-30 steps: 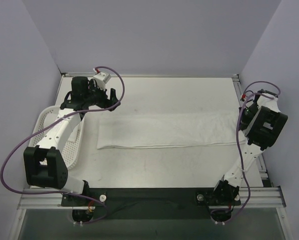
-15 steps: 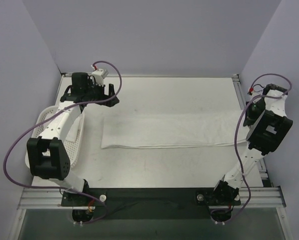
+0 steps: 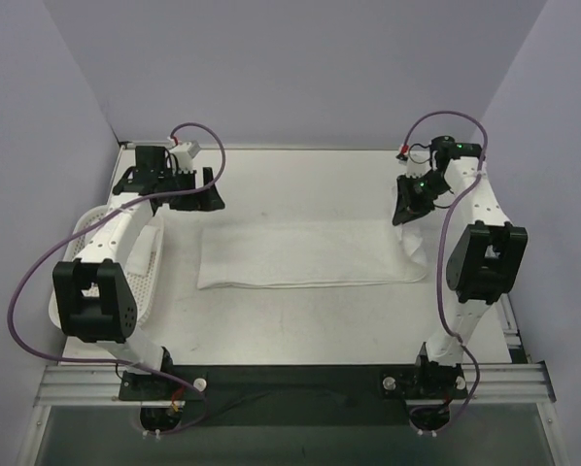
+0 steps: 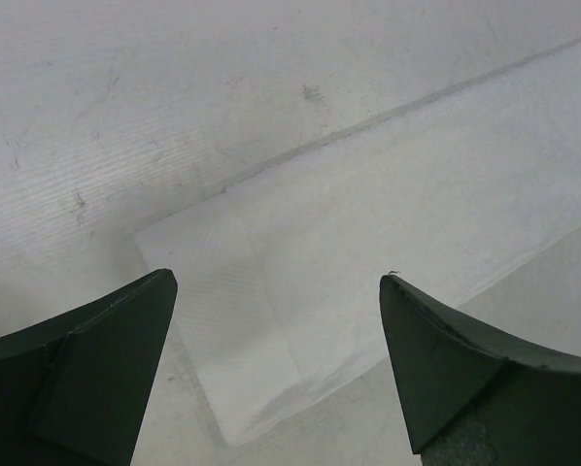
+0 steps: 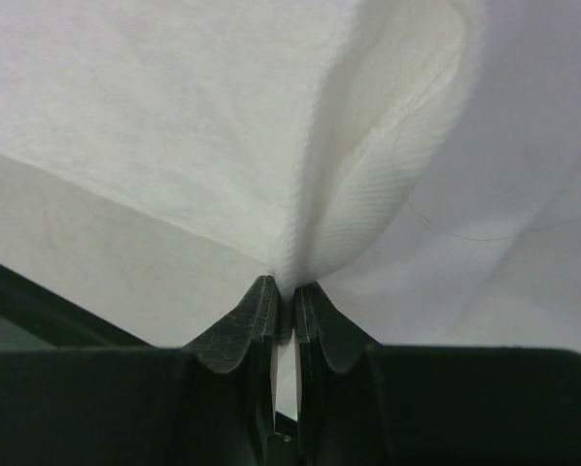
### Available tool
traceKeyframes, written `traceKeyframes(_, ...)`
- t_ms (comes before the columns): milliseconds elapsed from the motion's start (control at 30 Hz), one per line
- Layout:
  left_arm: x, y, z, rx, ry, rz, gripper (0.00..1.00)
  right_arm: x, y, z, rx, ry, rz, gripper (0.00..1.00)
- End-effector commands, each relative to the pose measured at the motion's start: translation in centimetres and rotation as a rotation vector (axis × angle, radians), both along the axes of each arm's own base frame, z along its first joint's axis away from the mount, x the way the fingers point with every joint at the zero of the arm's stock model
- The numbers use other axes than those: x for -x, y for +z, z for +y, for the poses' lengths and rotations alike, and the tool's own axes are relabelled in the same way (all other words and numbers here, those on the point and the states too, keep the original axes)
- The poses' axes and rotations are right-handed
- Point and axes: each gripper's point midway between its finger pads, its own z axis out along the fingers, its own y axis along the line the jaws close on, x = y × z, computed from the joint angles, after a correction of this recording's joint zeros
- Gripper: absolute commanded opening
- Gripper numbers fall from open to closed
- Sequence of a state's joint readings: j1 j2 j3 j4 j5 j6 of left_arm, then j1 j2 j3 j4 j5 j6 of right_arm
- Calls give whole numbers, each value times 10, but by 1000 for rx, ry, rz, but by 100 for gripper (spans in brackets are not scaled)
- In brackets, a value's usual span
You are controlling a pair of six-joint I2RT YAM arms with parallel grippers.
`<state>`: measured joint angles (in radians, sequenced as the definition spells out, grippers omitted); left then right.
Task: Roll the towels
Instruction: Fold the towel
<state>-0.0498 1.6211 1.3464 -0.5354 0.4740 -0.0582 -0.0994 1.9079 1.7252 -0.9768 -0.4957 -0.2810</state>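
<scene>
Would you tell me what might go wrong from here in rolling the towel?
The right gripper pinches only a thin fold of the towel at its edge, so it may slip out. The left gripper hangs open above the other end, holding nothing, so the towel may drag rather than roll.

Colour key, as you saw it. The towel (image 3: 300, 254) was plain white, its hem finely ribbed in your right wrist view. The worktop (image 3: 320, 180) was off-white with faint dark scuffs. The basket (image 3: 79, 236) was white, patterned with regular holes. The left arm (image 3: 116, 228) and right arm (image 3: 477, 204) had white links and black joints. The left end effector (image 4: 276, 282) and right end effector (image 5: 283, 291) were matt black. The cables (image 3: 12, 306) were purple and the walls (image 3: 271, 68) pale lilac-grey.
</scene>
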Motion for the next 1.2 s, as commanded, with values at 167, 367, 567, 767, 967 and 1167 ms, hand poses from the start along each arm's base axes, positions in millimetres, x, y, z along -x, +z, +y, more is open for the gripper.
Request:
traceKeyframes(167,13,22,5,48,27,-39,97,6,10,130,-250,100,99,0)
traceKeyframes(367,13,23,9,89,73,-35,97,3,-2,180,-258,138,107,0)
traceKeyframes(567,15,20,10,89,84,-26,97,-1,-21,214,-250,129,128,0)
traceKeyframes(767,17,17,10,82,82,-22,97,3,-35,234,-238,139,139,0)
traceKeyframes(967,16,14,11,79,82,-18,97,18,-38,243,-220,172,140,0)
traceKeyframes(1167,17,12,11,77,85,-9,97,29,-41,247,-195,202,141,0)
